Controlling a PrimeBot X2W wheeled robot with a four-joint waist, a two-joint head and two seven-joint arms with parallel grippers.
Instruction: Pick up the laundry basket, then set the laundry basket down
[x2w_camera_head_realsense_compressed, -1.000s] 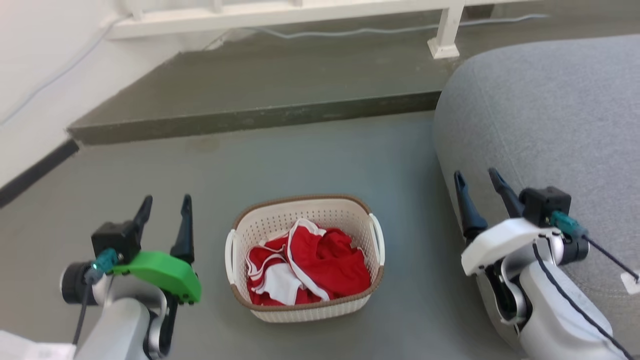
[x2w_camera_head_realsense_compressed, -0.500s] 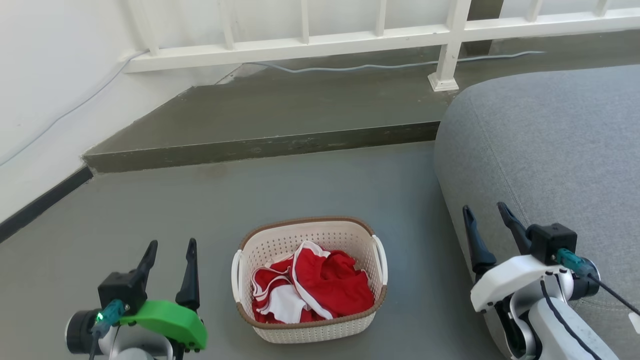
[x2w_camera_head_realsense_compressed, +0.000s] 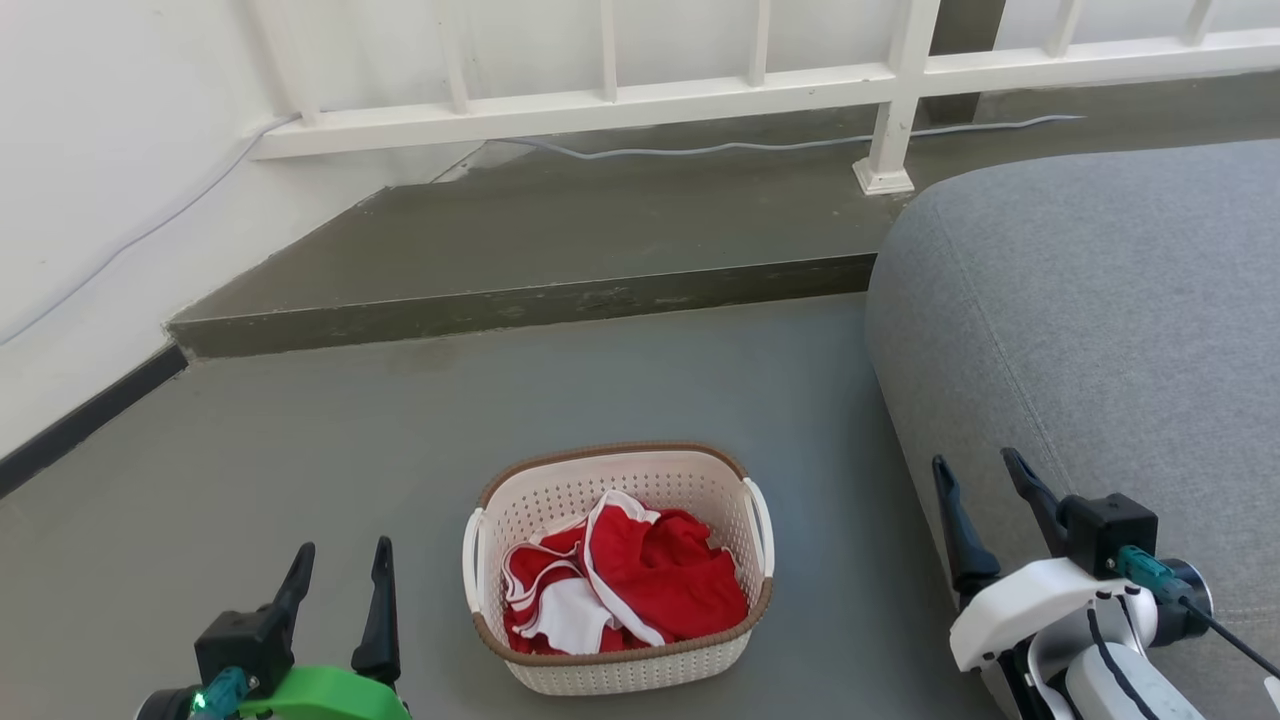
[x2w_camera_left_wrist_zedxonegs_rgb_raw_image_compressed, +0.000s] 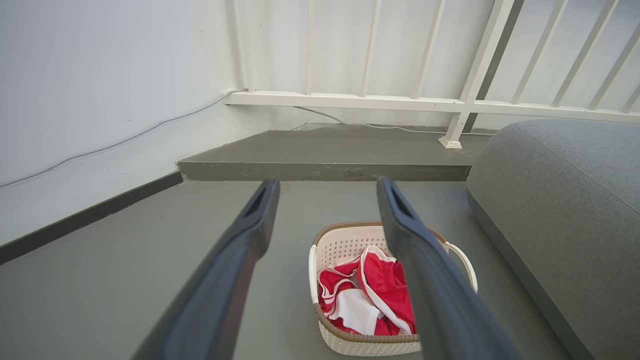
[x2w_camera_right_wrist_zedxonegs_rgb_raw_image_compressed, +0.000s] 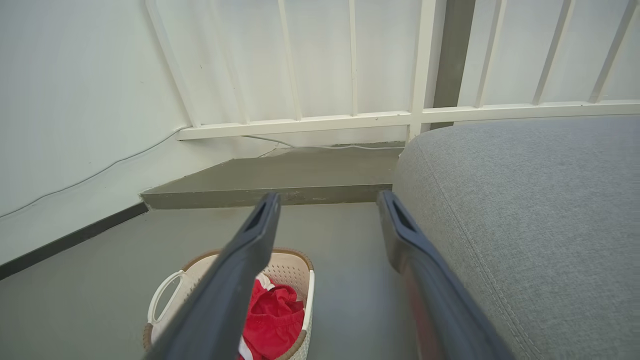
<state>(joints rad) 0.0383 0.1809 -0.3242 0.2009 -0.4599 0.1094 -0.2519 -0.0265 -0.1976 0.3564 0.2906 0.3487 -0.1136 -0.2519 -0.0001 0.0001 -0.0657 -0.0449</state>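
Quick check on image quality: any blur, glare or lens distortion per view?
Head view: sharp, soft even light, no glare, the laundry basket casts only a faint shadow. Left wrist view: close fingers soft, railing bars fan out from wide-angle distortion. Right wrist view: same soft fingers, the white wall bright, near washed out.

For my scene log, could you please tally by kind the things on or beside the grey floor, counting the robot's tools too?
Cream perforated plastic laundry basket with brown rim: 1
Heap of red and white clothing in it: 1
Grey fabric upholstered seat: 1
Dark two-fingered tools, left tool and right tool, both open: 2
Total: 5
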